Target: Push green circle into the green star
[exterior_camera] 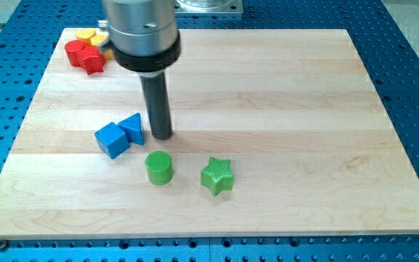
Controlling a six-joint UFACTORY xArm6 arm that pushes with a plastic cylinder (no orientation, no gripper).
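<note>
The green circle [159, 167] is a short cylinder standing on the wooden board, low and left of centre. The green star [217, 176] sits to its right, a small gap apart. My tip [163, 136] rests on the board just above the green circle, slightly to its right, and close to the right of the blue triangle [132, 128]. The rod rises from there to the metal arm head [141, 33] at the view's top.
A blue cube [111, 139] touches the blue triangle's left side. Red blocks [84, 54] and yellow blocks [87, 35] cluster at the board's top left corner. The board [304, 109] lies on a blue perforated table [413, 65].
</note>
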